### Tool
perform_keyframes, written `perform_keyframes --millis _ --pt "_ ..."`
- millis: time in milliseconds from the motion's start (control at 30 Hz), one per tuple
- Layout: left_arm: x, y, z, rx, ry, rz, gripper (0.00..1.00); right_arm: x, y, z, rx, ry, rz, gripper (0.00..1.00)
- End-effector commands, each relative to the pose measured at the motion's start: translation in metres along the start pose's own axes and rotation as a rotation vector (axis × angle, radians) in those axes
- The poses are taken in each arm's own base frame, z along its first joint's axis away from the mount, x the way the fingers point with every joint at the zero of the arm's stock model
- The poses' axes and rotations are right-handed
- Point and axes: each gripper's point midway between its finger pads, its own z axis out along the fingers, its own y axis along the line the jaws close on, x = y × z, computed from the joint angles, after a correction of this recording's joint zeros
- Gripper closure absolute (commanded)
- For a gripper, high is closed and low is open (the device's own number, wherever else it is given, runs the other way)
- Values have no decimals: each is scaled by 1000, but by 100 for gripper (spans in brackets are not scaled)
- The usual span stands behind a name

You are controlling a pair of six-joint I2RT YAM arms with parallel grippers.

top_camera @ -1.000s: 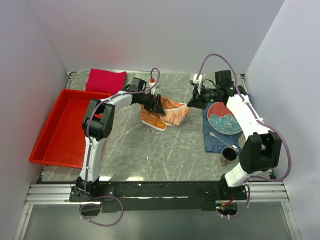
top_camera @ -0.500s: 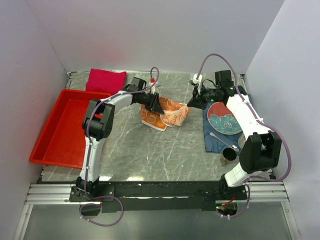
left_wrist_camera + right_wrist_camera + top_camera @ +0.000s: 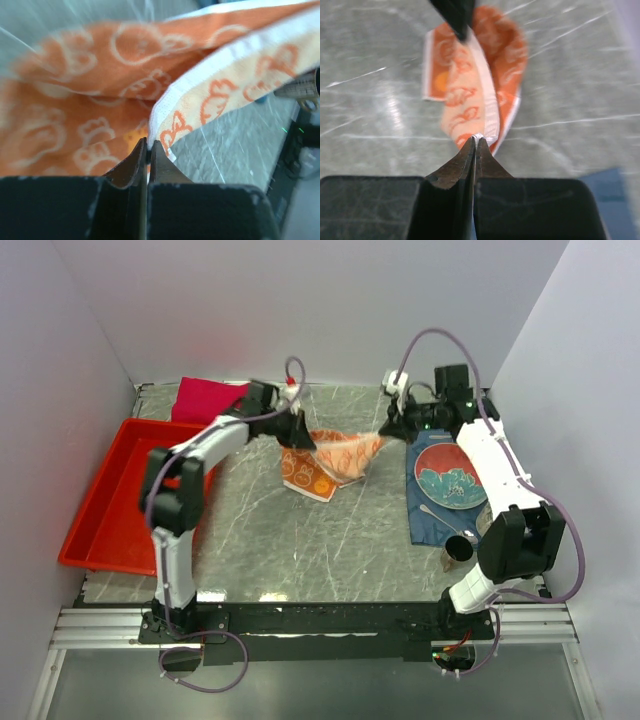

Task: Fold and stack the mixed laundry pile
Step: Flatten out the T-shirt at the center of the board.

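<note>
The left gripper (image 3: 148, 146) and right gripper (image 3: 475, 142) each pinch a corner of the orange-and-white cloth (image 3: 335, 455); it looks soft, light, and sags between them.

A robot lab booth — plain white walls (image 3: 300, 310) enclosing a grey tabletop (image 3: 300, 540) with aluminium rails (image 3: 100, 625).

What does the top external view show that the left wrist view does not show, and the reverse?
Only the top external view shows the red tray, the crimson shirt, the blue placemat with its plate, and the right gripper shut on one end of the orange-and-white cloth. Only the left wrist view shows, close up, the cloth's white hem pinched between shut jaws. Both show that cloth and the left gripper gripping it.
</note>
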Motion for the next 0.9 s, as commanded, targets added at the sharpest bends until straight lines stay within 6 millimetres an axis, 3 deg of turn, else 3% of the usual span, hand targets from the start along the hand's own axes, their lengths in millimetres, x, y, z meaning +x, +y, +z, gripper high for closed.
perform_keyframes --millis 0,67,100,167,200,267,300,367,400,467,500,667,800,867 --pt "-138 -98 -129 -179 -411 438 99 -80 -42 -44 193 -76 -212 100" --pt "-159 -122 -159 -228 -493 543 99 -106 -48 -59 239 -110 -261 100" --pt "-176 -148 -189 -267 -575 610 99 -133 -51 -76 282 -149 -314 100" --pt "-189 -174 -216 -295 -649 675 99 -162 -51 -93 320 -195 -369 100" --pt "-199 -201 -239 -317 -713 737 99 -188 -48 -112 362 -237 -421 100" --pt "-208 -228 -261 -332 -773 795 99 -219 -47 -136 431 -294 -486 100" --pt "-215 -258 -279 -330 -829 858 99 -244 -39 -157 475 -343 -535 100" --pt "-221 -284 -299 -360 -885 918 99 -272 -28 -181 524 -412 -588 100" --pt "-224 -312 -314 -339 -932 956 99 -290 -15 -200 551 -458 -621 100" --pt "-226 -333 -328 -338 -968 993 99 -312 1 -222 586 -521 -677 100" --pt "-227 -358 -343 -313 -1013 1026 99 -325 18 -239 601 -561 -705 100" --pt "-214 -425 -383 -231 -1131 1130 99 -359 69 -287 635 -686 -789 100" --pt "-203 -449 -400 -183 -1191 1163 99 -364 90 -299 618 -721 -786 100" --pt "-200 -444 -394 -181 -1174 1153 99 -360 88 -296 615 -710 -768 100"
